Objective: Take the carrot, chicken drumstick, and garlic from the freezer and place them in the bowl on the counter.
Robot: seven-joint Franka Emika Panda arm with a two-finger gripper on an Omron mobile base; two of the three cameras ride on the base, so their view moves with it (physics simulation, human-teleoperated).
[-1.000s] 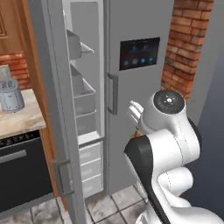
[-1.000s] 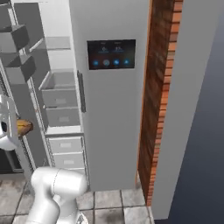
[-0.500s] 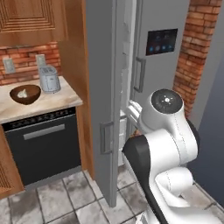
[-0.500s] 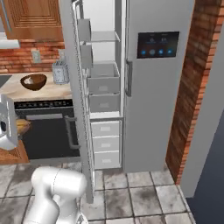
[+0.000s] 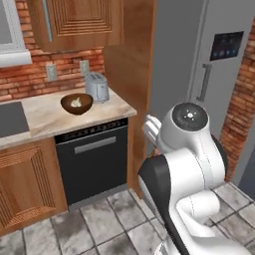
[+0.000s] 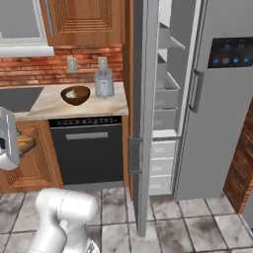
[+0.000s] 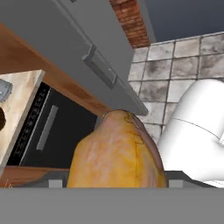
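Grey steel of the freezer (image 6: 168, 99) stands open beside the desk (image 5: 55, 117), its door edge-on in the right base view; its shelves and bins look bare from here, though the lower drawers hide whatever they hold. Beyond it, near the desk's right end and just left of the toaster (image 5: 97, 86), sits the dark wooden bowl (image 5: 76, 103) with something pale inside, likely the garlic (image 5: 76, 102), too small to be sure. I cannot find the carrot anywhere.

Closest to the hand camera is the chicken drumstick (image 7: 117, 154), golden-brown and plump, with the jaws pinching it from both sides. Their tips show low in the frame, but exactly where they bite is hidden. It looks firm but rounded and glossy, so I judge it could slip or roll in a narrow pinch; across the thick middle seems the safest hold. In the right base view a brown scrap of it peeks beside the arm at the left edge.
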